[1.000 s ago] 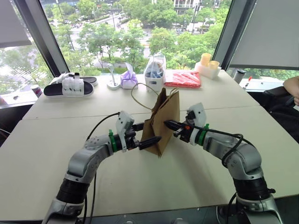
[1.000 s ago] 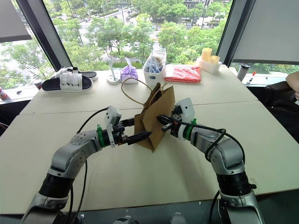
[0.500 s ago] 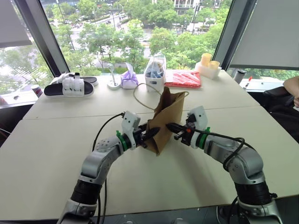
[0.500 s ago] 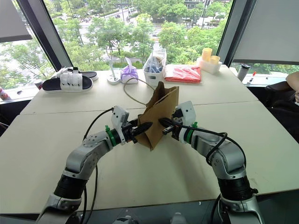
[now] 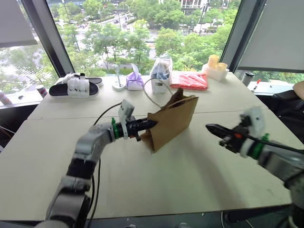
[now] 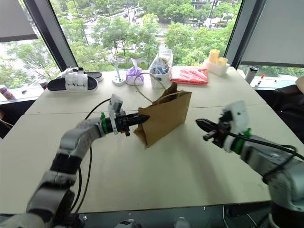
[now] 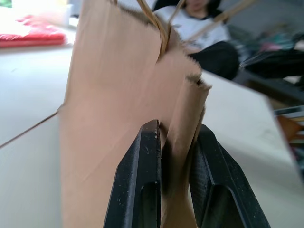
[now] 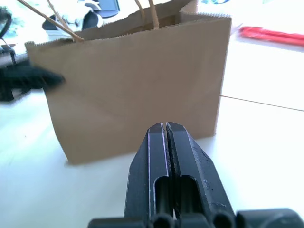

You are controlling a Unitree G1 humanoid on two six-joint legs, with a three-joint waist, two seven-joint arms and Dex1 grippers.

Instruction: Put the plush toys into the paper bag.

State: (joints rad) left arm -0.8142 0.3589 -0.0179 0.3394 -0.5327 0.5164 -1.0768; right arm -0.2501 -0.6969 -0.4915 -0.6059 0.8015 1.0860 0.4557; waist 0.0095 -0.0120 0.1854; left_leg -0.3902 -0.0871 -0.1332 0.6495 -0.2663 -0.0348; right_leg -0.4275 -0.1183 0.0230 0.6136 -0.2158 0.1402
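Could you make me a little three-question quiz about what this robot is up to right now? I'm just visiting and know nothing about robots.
1. True or false: the left hand pinches an edge of the brown paper bag.
2. Is the right hand A) gripping the bag, B) shut and apart from the bag, or C) holding a toy?
3. What flat red thing lies at the table's far side, by the window?

Key
1. True.
2. B.
3. A red packet.

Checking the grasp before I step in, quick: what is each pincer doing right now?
Left pincer: shut on the paper bag, pinching its side fold.
Right pincer: shut, holding nothing, apart from the bag.
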